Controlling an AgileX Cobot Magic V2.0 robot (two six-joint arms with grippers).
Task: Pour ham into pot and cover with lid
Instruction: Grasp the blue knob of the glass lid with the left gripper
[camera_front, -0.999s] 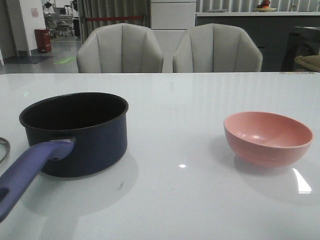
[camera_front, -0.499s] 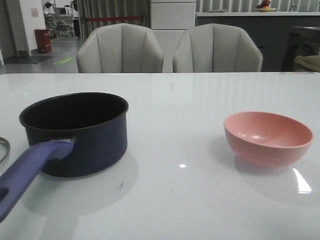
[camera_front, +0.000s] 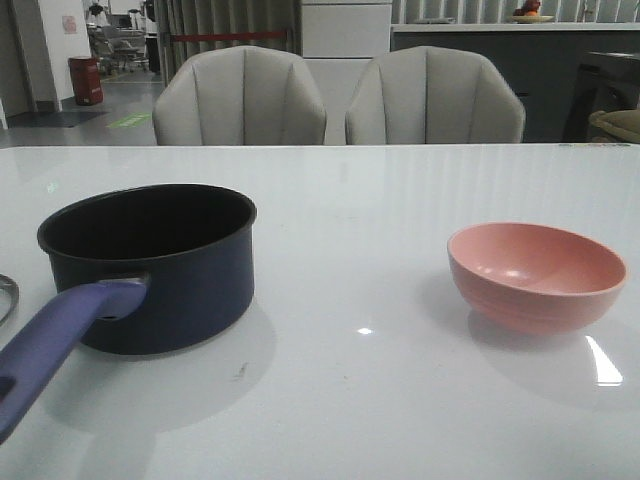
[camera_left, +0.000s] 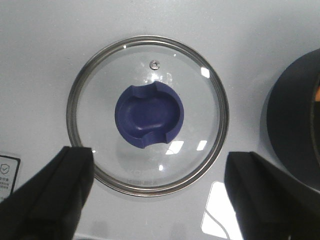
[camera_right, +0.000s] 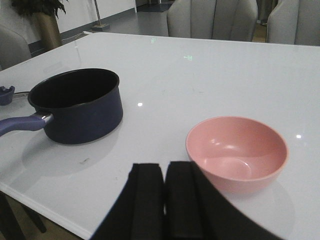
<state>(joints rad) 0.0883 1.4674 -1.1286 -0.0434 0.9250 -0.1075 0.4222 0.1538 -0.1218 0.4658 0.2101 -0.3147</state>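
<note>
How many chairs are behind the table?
2. One chair stands behind the table's far edge, left of centre; the other chair is beside it on the right. More could sit outside the front view.

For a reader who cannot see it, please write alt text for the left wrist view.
A round glass lid with a blue knob lies flat on the white table, below the open left gripper. The dark pot shows at one edge.
</note>
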